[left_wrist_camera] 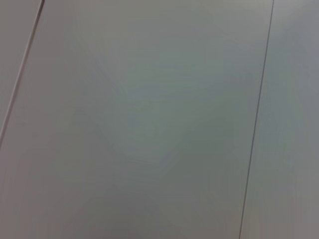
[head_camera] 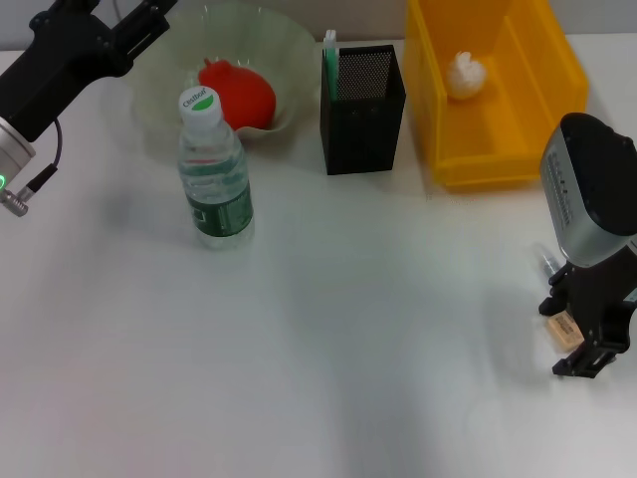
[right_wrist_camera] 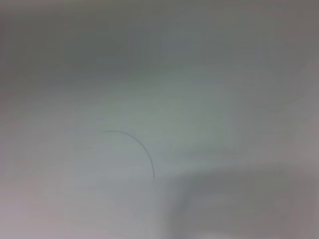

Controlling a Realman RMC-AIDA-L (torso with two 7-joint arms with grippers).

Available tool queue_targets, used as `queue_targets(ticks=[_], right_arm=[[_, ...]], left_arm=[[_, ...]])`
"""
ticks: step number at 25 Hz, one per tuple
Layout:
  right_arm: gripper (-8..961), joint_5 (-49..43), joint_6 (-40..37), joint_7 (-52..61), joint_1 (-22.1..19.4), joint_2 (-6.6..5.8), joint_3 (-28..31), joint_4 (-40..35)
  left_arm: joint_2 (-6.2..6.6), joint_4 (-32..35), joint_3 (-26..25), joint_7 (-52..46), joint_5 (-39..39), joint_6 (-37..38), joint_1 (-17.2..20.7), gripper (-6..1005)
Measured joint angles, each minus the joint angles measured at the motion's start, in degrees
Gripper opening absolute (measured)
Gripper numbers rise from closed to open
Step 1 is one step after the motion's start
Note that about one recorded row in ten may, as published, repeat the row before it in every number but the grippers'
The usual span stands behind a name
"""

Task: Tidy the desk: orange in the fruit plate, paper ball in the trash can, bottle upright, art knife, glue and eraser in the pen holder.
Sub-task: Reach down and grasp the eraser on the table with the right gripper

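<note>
Right gripper (head_camera: pixel 587 344) is around the eraser (head_camera: pixel 563 328) (grip unclear) on the white desk (head_camera: pixel 348 329), well right of the bottle (head_camera: pixel 212 169); left gripper (head_camera: pixel 139 20) open.

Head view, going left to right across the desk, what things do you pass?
Left gripper → water bottle → orange in the fruit plate → pen holder → yellow bin holding the paper ball → right gripper.

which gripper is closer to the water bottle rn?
Left. The left gripper is up by the fruit plate, just behind the water bottle. The right gripper sits at the desk's far right edge.
</note>
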Motion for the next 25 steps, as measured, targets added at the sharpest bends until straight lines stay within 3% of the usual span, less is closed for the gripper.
queue_targets(ticks=[4, 11, 16, 25], right_arm=[[751, -0.08, -0.02, 0.8, 0.01, -0.01, 0.3, 0.23], [666, -0.66, 0.04, 1.78, 0.29, -0.12, 0.5, 0.43], [450, -1.99, 0.46, 2.25, 0.26, -0.15, 0.53, 0.62], [420, -2.24, 0.56, 2.76, 0.24, -0.09, 0.53, 0.8]], left_arm=[[0.03, 0.0, -0.09, -0.01, 0.0, 0.04, 0.02, 802], [0.03, 0.04, -0.25, 0.05, 0.0, 0.05, -0.05, 802], [0.03, 0.04, -0.3, 0.13, 0.0, 0.06, -0.36, 802], [0.02, 0.25, -0.26, 0.2, 0.0, 0.05, -0.23, 802]])
